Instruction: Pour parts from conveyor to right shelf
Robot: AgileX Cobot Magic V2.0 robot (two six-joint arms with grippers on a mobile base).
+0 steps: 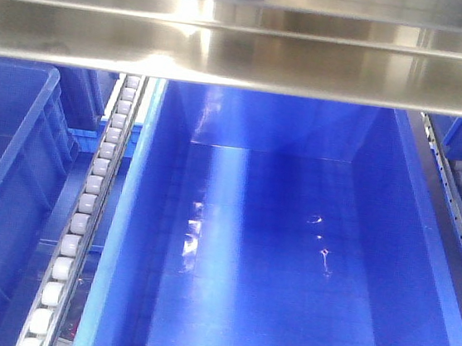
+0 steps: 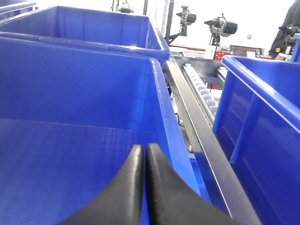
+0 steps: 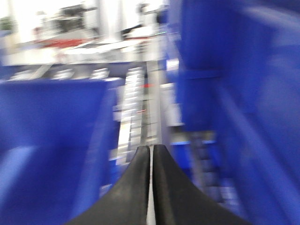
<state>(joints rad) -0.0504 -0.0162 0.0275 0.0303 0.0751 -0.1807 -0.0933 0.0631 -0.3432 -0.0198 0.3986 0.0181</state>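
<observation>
The right shelf point(image 1: 244, 58) is a shiny steel rack with white roller tracks point(image 1: 85, 206) and deep blue bins. In the front view its middle bin point(image 1: 270, 269) lies open and holds nothing that I can see. My left gripper point(image 2: 146, 146) is shut with nothing in it, over the inside of a blue bin point(image 2: 70, 103) near that bin's right wall. In the blurred right wrist view my right gripper point(image 3: 151, 147) is also shut and holds nothing, above a roller track point(image 3: 133, 103) between two blue bins. The parts and the conveyor are out of view.
The steel shelf beam crosses the top of the front view, with another blue bin point(image 1: 6, 164) at left. Left wrist view: a second bin point(image 2: 93, 23) behind, a steel roller rail point(image 2: 204, 91) and a further bin point(image 2: 262, 122) at right. Blue bin walls point(image 3: 234, 70) flank the right gripper.
</observation>
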